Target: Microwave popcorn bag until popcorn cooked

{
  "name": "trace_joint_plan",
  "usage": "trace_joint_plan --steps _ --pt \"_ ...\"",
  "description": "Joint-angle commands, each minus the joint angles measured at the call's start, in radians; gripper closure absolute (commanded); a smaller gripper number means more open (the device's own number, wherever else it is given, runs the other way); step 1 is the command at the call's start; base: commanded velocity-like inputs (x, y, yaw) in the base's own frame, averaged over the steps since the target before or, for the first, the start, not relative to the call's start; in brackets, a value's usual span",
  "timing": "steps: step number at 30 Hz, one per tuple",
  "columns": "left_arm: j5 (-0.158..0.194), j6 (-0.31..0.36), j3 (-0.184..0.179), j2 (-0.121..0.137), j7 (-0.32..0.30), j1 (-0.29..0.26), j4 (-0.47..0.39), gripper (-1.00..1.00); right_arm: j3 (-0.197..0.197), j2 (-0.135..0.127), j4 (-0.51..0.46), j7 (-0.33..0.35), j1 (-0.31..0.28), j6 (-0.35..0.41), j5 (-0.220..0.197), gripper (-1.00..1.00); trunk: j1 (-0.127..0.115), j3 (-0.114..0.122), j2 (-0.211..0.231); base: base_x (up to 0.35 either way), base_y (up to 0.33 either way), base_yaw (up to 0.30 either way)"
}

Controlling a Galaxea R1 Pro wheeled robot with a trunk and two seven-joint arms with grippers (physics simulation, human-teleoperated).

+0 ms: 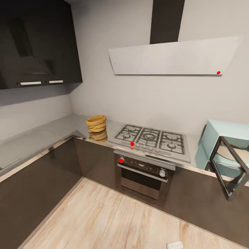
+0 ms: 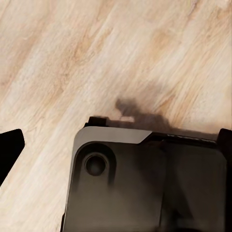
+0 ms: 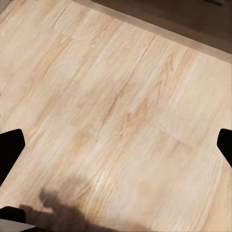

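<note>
The popcorn bag, a tan crumpled sack with a rolled rim, stands on the grey countertop just left of the gas hob. At the right edge sits the pale blue microwave, its dark glass door swung open toward me. My left gripper is open and points down at the wood floor and my own dark base. My right gripper is also open over bare floor. Nothing is between either pair of fingers. Both are far from the bag.
A steel gas hob with black grates sits over a built-in oven between the bag and the microwave. A range hood and dark wall cabinets hang above. The counter wraps along the left wall over dark cabinet fronts. Wood floor lies in front.
</note>
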Motion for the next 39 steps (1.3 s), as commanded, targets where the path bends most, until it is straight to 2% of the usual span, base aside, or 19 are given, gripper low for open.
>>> trace_joint_plan --steps 1,4,11,20,33,39 --pt "0.004 -0.003 0.004 0.0 0.0 -0.001 0.001 -1.0 -0.009 0.0 0.001 0.005 -0.001 -0.004 0.01 -1.0 0.001 -0.002 -0.002 0.186 0.15 0.0" --pt "0.004 -0.003 0.004 0.0 0.0 -0.001 0.001 -1.0 -0.009 0.001 0.0 0.005 -0.001 -0.004 0.01 -1.0 -0.011 0.007 0.019 0.073 0.059 0.0" --pt "0.004 -0.003 0.001 -0.001 0.0 -0.001 0.001 -1.0 -0.009 0.001 0.001 0.005 -0.001 -0.004 0.01 -1.0 -0.011 0.007 0.019 0.192 0.167 0.0" --pt "0.004 -0.003 0.001 -0.002 0.002 -0.001 0.001 -1.0 -0.009 0.0 0.001 0.005 -0.001 -0.004 0.01 -1.0 -0.041 0.033 0.075 0.273 0.249 0.0" --pt "0.002 -0.003 0.001 -0.004 0.001 -0.001 0.0 -1.0 -0.009 0.001 0.001 0.005 -0.001 -0.004 0.01 -1.0 -0.041 0.033 0.075 0.238 0.232 0.0" --pt "0.001 -0.004 0.001 -0.002 0.001 0.0 0.0 -1.0 -0.009 0.001 0.0 0.005 -0.001 -0.004 0.01 -1.0 -0.041 0.033 0.075 0.077 0.081 0.0"
